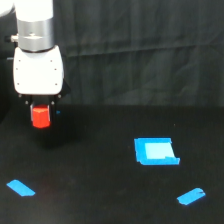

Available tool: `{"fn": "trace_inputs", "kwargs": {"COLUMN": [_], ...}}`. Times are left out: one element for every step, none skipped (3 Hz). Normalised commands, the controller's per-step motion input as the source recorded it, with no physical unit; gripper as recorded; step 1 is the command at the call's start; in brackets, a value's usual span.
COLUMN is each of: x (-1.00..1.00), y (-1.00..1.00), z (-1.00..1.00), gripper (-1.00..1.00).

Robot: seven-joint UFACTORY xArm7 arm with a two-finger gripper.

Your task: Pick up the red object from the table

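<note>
The red object (41, 116), a stubby red-orange block, hangs pinched in the jaws beneath the white xArm6 arm (37, 70), clear of the black table (100, 165). Well away from the jaws toward the exterior view's right lies a blue square patch (156, 151); two blue tape strips (20, 187) (191, 196) lie lower in the picture, apart from them.

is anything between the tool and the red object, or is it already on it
Nothing visible stands between them. The red object sits right under the tool, apparently gripped and raised off the table. The blue patches lie far aside.
</note>
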Motion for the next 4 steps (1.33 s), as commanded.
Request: {"fn": "trace_inputs", "kwargs": {"x": [-0.03, 0.05, 0.03, 0.06], "y": [0.05, 0.06, 0.06, 0.04], "z": [0.92, 0.83, 0.5, 0.34], "gripper": [-0.99, -0.99, -0.99, -0.99]}}
